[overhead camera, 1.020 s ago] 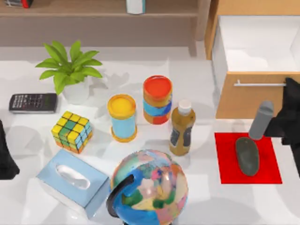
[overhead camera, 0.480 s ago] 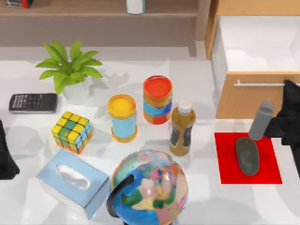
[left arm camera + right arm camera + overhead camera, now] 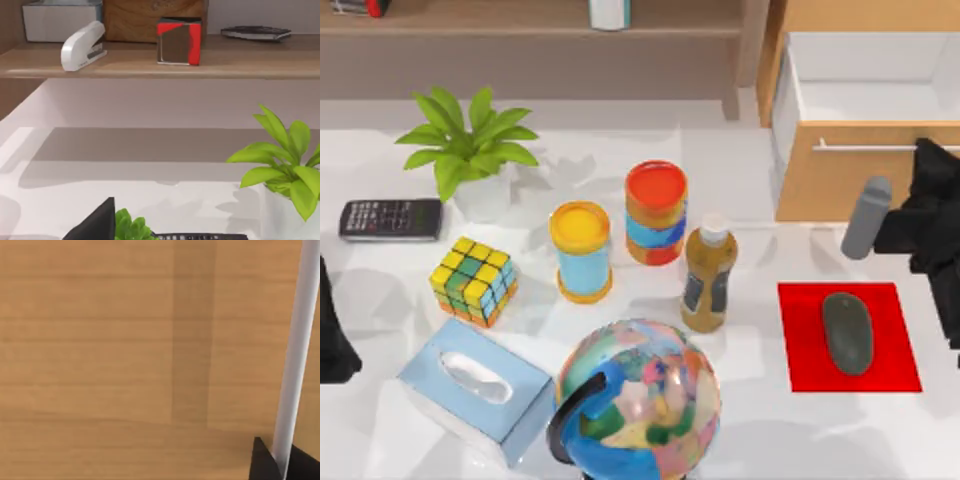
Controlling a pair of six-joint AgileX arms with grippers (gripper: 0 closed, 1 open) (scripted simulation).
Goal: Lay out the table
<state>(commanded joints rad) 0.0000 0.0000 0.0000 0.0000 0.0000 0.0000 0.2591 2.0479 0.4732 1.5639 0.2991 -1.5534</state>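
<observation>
Gleaming smooth white, the table (image 3: 760, 200) seemingly spans everything.

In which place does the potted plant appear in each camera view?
Top view: the potted plant stands at the table's back left, near the calculator.
Left wrist view: the potted plant rises beside the calculator, below the wooden shelf.
Right wrist view: it faces the drawer front.
Shared landmark: the calculator.

Right gripper (image 3: 923, 160) raised — left arm (image 3: 332, 330) parked
</observation>
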